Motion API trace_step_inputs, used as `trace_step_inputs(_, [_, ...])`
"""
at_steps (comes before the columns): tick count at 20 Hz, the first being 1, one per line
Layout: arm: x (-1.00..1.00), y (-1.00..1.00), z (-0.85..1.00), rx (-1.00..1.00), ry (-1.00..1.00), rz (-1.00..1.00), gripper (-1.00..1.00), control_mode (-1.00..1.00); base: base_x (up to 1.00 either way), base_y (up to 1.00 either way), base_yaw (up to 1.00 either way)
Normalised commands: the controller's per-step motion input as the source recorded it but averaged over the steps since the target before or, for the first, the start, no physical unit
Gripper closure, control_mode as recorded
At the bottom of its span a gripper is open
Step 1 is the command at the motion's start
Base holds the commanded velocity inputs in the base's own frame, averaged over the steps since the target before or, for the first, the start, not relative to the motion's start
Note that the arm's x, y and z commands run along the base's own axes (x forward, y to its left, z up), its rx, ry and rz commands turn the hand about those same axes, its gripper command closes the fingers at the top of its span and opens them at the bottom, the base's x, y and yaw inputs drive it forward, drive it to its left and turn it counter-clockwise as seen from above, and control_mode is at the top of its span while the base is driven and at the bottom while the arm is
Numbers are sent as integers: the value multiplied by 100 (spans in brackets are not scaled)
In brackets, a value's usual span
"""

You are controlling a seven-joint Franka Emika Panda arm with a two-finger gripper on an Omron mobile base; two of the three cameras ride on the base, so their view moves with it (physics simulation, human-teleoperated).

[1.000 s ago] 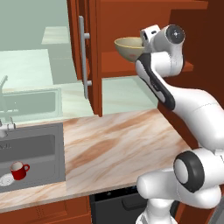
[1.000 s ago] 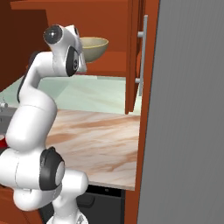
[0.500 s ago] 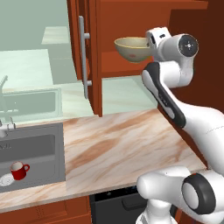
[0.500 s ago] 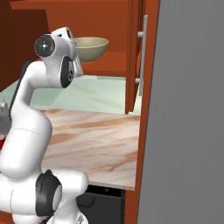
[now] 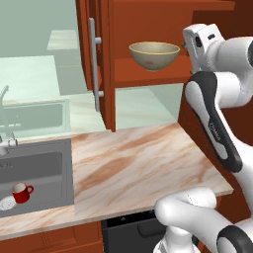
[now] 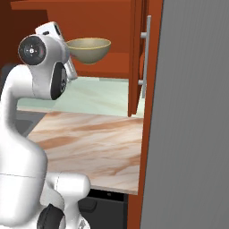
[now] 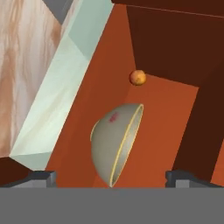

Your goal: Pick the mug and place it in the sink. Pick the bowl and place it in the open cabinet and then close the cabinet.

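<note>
Left base view, bowl: The bowl (image 5: 154, 55) sits upright on the shelf inside the cabinet (image 5: 148, 29), so that job looks done.
Left base view, door: The cabinet door (image 5: 101, 64) with its long silver handle (image 5: 93, 64) stands swung out, so it is not yet closed.
Left base view, mug: The mug (image 5: 21, 192) stands in the sink (image 5: 34, 170) next to a small white plate (image 5: 7, 202), which is where it should be.
Left base view, arm: The hand is up beside the shelf, just right of the bowl.
Right base view, bowl: The bowl (image 6: 88, 49) rests on the shelf, with the white arm close on its left side.
Right base view, door: The other door (image 6: 139, 58) is also open, with its handle (image 6: 146, 53) facing out.
Hand view, claw: The gripper (image 7: 110, 176) is spread wide with its 2 tips far apart, and it is holding nothing.
Hand view, bowl: The bowl (image 7: 114, 142) is beyond the tips and not touched. A small orange ball (image 7: 138, 77) lies farther back.
Next job: I think the doors need pushing shut.
</note>
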Motion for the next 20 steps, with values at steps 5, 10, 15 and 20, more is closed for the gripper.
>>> trace_step_inputs(5, [-100, 0, 27, -5, -4, 1, -100, -100, 0, 0, 0])
trace_step_inputs(10, [-100, 0, 14, -9, -16, 0, -100, -100, 0, 0, 0])
trace_step_inputs(15, [-100, 0, 0, 0, -10, -11, -100, -100, 0, 0, 0])
trace_step_inputs(20, [-80, -1, 4, 0, -10, -10, -100, -100, 0, 0, 0])
